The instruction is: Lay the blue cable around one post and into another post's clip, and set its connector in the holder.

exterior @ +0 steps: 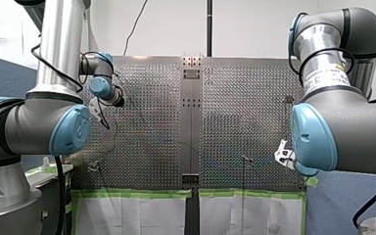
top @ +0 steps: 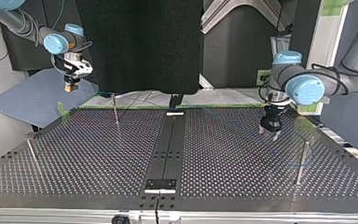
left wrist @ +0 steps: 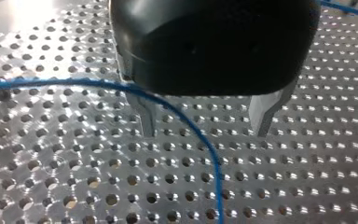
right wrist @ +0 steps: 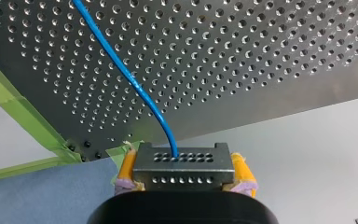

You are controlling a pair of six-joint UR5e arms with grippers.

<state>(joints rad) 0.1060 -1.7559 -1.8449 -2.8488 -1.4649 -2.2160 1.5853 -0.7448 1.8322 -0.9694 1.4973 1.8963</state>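
right wrist view, connector [right wrist: 182, 164] w/in right claw [right wrist: 185, 171]

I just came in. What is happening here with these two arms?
My right gripper holds the metal connector of the blue cable between its yellow pads, out past the perforated table's edge. My left gripper hovers over the table with its fingers open; the cable curves across the surface under them, ungripped. The connector is not yet in any holder.

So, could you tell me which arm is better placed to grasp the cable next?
Left: my left gripper hangs open right above the cable, while my right gripper is shut on the connector.
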